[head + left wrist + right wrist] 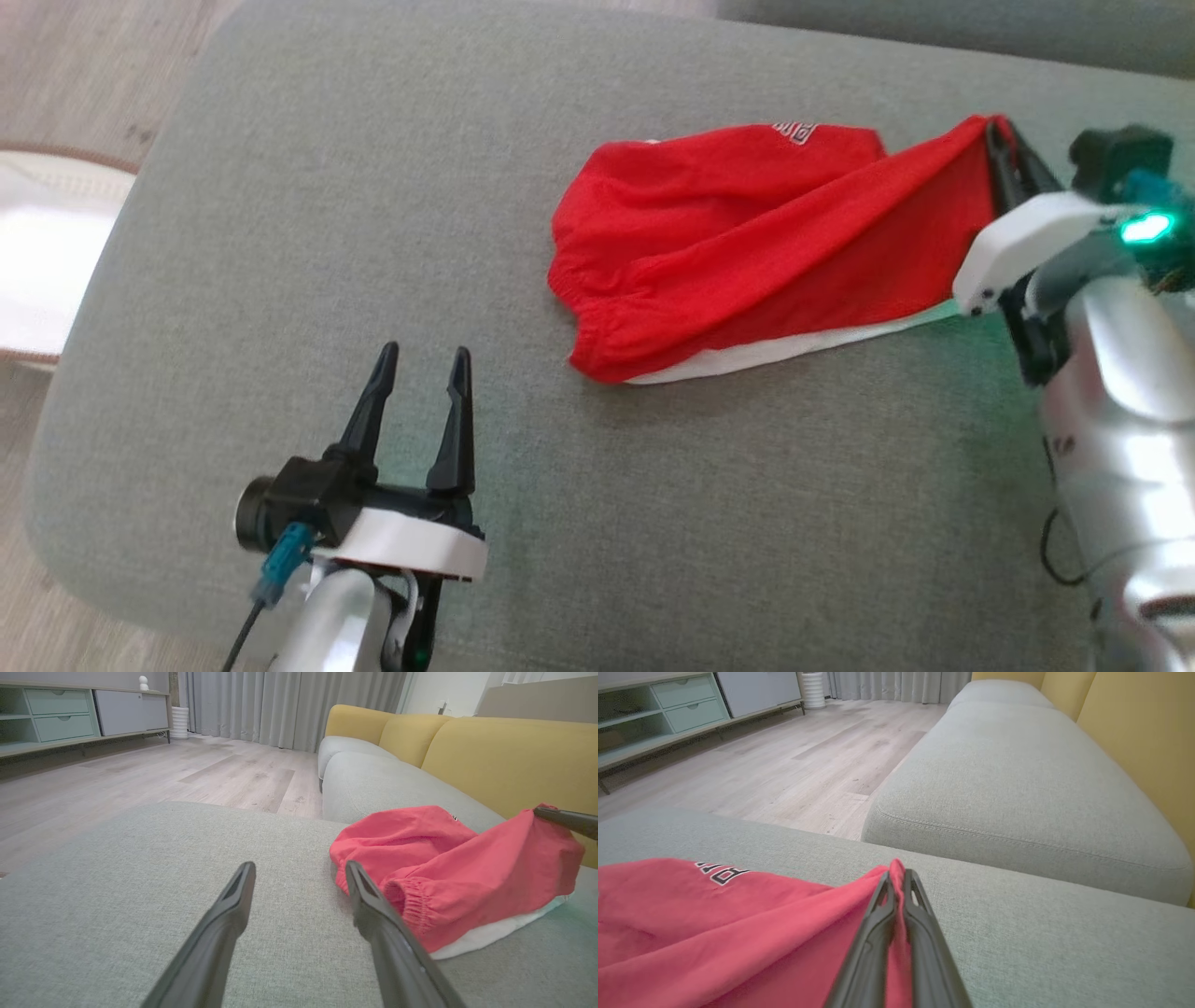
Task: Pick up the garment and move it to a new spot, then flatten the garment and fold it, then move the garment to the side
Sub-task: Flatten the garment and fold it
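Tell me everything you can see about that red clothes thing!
The garment is bright red, thin cloth with a gathered elastic edge, a white layer peeking out underneath and black-and-white lettering. It lies rumpled on the grey cushion. The right end effector is shut on one corner, holding it raised so the cloth pulls taut. The open left end effector is apart from it.

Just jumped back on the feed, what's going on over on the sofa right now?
The right gripper has its jaws shut on one edge of the red garment and holds that edge raised, while the rest lies bunched on the grey cushion. The left gripper hovers beside the garment with its jaws open, holding nothing. The garment is not yet flattened or folded.
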### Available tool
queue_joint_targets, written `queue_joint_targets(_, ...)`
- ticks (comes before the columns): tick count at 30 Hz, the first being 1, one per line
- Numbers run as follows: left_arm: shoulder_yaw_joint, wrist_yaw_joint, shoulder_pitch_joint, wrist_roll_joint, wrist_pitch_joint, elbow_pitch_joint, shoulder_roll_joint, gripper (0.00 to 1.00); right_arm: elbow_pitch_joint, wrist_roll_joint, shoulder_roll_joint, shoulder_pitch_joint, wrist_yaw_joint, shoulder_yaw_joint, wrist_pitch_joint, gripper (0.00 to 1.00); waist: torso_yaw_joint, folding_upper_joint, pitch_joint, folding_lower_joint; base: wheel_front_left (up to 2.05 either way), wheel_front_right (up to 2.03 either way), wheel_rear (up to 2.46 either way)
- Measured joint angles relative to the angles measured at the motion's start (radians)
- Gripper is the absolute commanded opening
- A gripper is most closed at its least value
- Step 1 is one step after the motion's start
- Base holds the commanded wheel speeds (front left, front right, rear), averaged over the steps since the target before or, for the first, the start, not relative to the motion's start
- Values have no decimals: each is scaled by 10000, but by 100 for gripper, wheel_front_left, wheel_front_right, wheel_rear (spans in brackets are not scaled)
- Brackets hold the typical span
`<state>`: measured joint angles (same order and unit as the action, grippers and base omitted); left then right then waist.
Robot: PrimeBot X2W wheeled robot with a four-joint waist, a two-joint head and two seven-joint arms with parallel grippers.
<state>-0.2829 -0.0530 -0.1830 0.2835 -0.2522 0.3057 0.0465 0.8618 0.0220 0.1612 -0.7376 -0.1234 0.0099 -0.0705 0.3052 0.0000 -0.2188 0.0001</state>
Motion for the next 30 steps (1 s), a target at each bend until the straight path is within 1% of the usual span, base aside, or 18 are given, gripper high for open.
queue_joint_targets(3,-46,0,-16,0,0,2,-2,100,836,-226,42,-571,0,-174,2,0,112,0,-163,0,0,0,0)
queue_joint_targets(4,-48,0,-16,0,0,2,-2,100,1091,-382,61,-747,0,-190,2,54,135,0,-212,0,0,0,0)
queue_joint_targets(5,-52,2,-17,0,0,2,-2,100,1356,-466,73,-911,0,-219,2,100,153,0,-253,1,0,0,0)
queue_joint_targets(8,-52,10,-37,73,0,2,-2,100,1975,-631,82,-1286,0,-226,-29,100,125,0,-336,0,0,0,0)
queue_joint_targets(11,-46,15,-193,73,0,6,-2,100,2345,-677,113,-1569,0,-387,-313,100,18,0,-356,0,0,0,0)
queue_joint_targets(15,-17,19,-358,73,0,0,-4,100,2537,-564,196,-1756,0,-445,-965,100,-188,0,-266,0,0,0,0)
queue_joint_targets(19,196,33,-350,73,0,-23,-8,100,2525,-305,274,-1743,0,-111,-1452,100,-491,0,-86,0,0,0,0)
queue_joint_targets(22,301,31,-327,56,0,-98,-6,100,2182,-15,378,-1673,0,75,-1682,100,-781,0,75,-1,0,0,0)
queue_joint_targets(25,393,13,-268,0,0,-192,-13,100,1419,491,374,-1267,0,190,-1776,100,-1103,0,260,-1,0,0,0)
queue_joint_targets(28,585,2,-33,-119,0,-201,-12,100,499,897,307,-294,0,332,-1778,100,-1412,0,492,-1,0,0,0)
queue_joint_targets(30,656,0,165,-119,0,-213,-8,100,-222,1118,100,556,0,274,-1776,100,-1648,0,638,-3,0,0,0)
